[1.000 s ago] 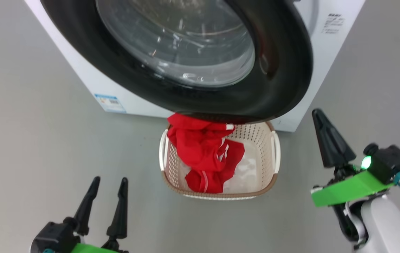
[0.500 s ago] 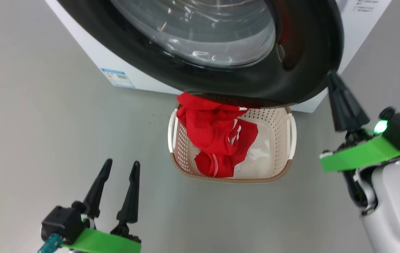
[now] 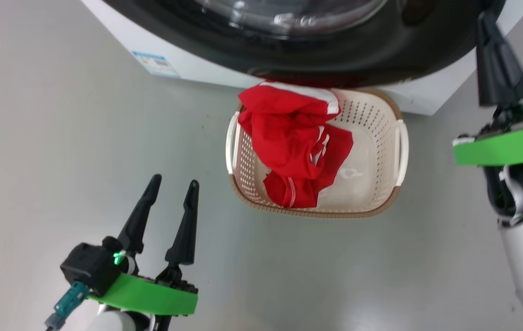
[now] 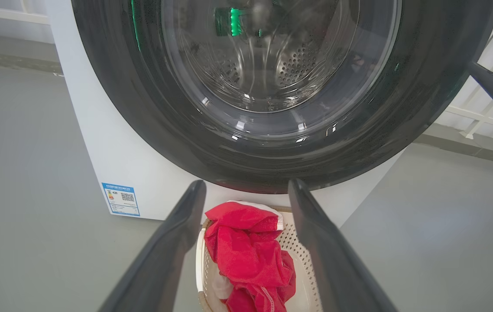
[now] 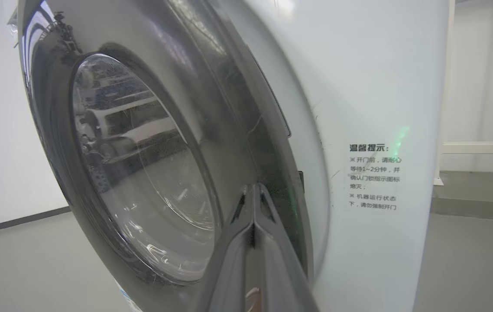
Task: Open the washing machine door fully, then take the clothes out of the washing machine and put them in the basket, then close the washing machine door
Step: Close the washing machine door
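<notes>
The right gripper (image 3: 486, 22) has its two dark fingers squeezed tight together like one pointy stick, holding nothing. Its tip looks to be touching the shiny black rim of the washing machine door (image 5: 229, 130), near the rim's outer edge. The left gripper (image 3: 174, 182) has its fingers spread wide and empty, hanging over the floor (image 3: 59, 138) to the left of the basket (image 3: 316, 212).

The door looks almost flat against the white washing machine (image 3: 188, 69). A thin dark crack shows along its edge, and I cannot tell if it has clicked shut. The clothes (image 3: 293, 142) are out. The red heap lies in the left half of the basket, with one bit hanging over the back left corner of its rim. The basket stands on the floor right in front of the machine, its back edge under the bottom of the door.

So I think the door-closing part is going on. To do it well, push straight in toward the machine, on the rim and not the glass. Go slowly so the tip does not slide off the slippery black. The red bit on the basket's back rim is close to the door, so watch it does not get caught.
</notes>
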{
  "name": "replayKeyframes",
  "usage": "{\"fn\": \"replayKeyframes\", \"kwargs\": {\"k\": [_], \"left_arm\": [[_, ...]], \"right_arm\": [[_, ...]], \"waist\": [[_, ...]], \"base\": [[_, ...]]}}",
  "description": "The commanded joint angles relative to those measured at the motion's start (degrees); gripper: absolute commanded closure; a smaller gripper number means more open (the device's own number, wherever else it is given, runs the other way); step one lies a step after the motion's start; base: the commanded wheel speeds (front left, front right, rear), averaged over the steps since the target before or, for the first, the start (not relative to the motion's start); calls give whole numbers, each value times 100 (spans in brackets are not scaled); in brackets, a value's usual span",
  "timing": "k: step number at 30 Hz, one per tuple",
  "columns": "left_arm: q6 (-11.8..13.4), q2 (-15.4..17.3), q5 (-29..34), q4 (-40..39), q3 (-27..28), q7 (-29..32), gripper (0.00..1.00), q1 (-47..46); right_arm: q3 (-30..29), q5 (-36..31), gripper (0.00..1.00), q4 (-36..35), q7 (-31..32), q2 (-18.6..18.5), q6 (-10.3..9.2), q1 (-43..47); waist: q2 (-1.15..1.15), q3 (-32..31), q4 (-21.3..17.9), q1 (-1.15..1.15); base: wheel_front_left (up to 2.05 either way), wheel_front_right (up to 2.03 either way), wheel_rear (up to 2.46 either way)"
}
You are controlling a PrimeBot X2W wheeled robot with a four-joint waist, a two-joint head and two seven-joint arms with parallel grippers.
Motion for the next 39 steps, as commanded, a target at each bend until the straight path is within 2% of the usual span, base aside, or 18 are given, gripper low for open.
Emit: {"fn": "replayKeyframes", "kwargs": {"k": [1, 15, 25, 26, 29, 31, 39], "left_arm": [[40, 64, -77, -180, 144, -46, 0, -100], [116, 64, -147, -282, 11, -46, 0, -297], [102, 64, -94, -173, 114, -46, 0, -223], [96, 64, -81, -156, 136, -46, 0, -210], [75, 64, -44, -98, 197, -46, 0, -165], [60, 64, -12, -62, 241, -46, 0, -126], [2, 64, 133, 61, 424, -46, 0, 53]], "right_arm": [[52, 30, 100, -152, -35, 3, 35, -150], [-161, 66, 100, -97, -35, -80, 35, -754], [83, 97, 100, -72, -35, 47, 35, -317], [113, 102, 95, -74, -35, 62, 35, -235], [129, 116, 60, -119, -35, 103, 35, 32], [91, 121, 0, -177, -35, 135, 35, 262], [19, 94, 0, -268, -35, 188, 35, 1127]], "waist": [[0, 178, 82, 0], [0, 399, 169, 0], [0, 99, 31, 0], [0, 53, 6, 0], [0, -93, -51, 0], [0, -204, -91, 0], [0, -547, -260, 0]], "base": [[0, 0, 0], [0, 0, 0], [0, 0, 0], [0, 0, 0], [0, 0, 0], [0, 0, 0], [0, 0, 0]]}}
